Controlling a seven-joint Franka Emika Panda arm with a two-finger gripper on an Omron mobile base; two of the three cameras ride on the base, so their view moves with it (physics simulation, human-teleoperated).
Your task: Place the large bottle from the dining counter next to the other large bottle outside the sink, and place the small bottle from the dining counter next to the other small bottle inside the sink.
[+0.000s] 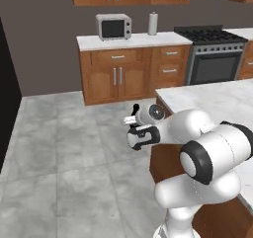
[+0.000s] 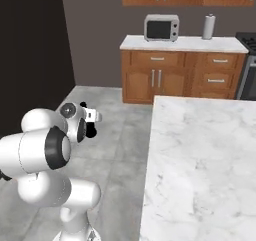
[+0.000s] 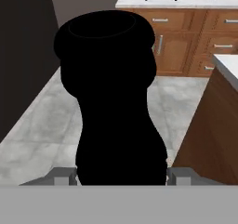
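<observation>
Your hand (image 3: 121,176) is clamped on the large black bottle (image 3: 111,97). In the hand view the bottle's dark contoured body sits right between the two finger tips (image 3: 62,176), touching both, with its base end pointing away from the camera.

In the left base view the hand (image 1: 132,126) sits out over the grey tiled floor (image 1: 64,148), just off the corner of the dining surface (image 1: 217,101); the bottle itself is too small and dark there to make out. The right base view puts the hand (image 2: 90,122) to the left of the marble surface (image 2: 200,165), well apart from its edge, with the arm folded close to the base.

Behind, against the far wall: wooden cabinets (image 1: 123,74), a microwave (image 1: 113,26) on the white top, a paper towel roll (image 1: 152,23) beside it, and a stove (image 1: 212,54) to the right.
</observation>
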